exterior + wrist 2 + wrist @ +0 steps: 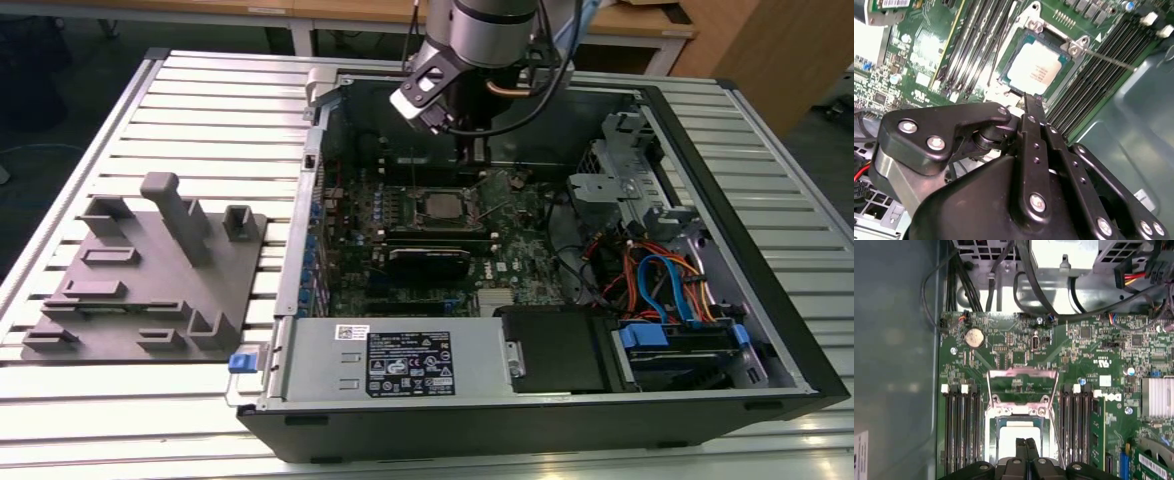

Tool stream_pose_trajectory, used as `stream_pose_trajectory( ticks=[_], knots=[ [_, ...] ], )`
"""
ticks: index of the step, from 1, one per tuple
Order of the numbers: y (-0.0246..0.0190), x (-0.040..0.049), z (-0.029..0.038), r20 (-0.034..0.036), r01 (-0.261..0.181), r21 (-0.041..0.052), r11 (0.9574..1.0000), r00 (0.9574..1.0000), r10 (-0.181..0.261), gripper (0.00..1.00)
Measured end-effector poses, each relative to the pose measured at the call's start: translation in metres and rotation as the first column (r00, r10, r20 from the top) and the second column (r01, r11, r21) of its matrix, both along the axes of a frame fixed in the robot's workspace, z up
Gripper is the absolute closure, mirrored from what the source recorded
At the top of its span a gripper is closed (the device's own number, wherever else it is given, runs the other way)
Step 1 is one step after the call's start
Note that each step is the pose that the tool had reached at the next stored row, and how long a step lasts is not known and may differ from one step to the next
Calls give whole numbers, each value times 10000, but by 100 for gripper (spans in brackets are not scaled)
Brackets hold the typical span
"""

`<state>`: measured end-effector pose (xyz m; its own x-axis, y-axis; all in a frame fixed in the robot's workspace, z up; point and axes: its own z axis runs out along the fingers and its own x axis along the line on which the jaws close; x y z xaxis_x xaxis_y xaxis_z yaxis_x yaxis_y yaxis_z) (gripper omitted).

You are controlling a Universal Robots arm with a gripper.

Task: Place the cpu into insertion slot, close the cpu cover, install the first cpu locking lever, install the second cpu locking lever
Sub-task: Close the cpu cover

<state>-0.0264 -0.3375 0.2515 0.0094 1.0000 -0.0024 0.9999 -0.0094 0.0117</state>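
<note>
End effector (pixel 1026 442) tips are pressed together with nothing held between them, and are poised just above the cpu (pixel 1036 70). The cpu is seated flat in the slot (pixel 1015 50), so placement is judged done. The cover (pixel 1022 373) is swung open off the slot, leaving the chip exposed, and a thin lever (pixel 1114 60) is seen running out from one slot corner. The board (pixel 400 230) is laid flat inside an open case (pixel 534 410), which is set on a slatted metal bench (pixel 200 110). A grey fixture (pixel 134 290) is placed at the exterior view's left, and wooden desks (pixel 641 20) are seen beyond.
</note>
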Motion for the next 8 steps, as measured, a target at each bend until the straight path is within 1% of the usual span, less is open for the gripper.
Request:
stream_pose_trajectory(
  ticks=[2, 5, 8],
  knots=[
    [0, 24, 0, 0, 0, 0, 10000, 10000, 0, 90],
    [0, 30, 6, -2, 2, -3, 10000, 10000, -2, 90],
    [0, 31, 35, -2, 1, -1, 10000, 10000, -1, 90]
  ],
)
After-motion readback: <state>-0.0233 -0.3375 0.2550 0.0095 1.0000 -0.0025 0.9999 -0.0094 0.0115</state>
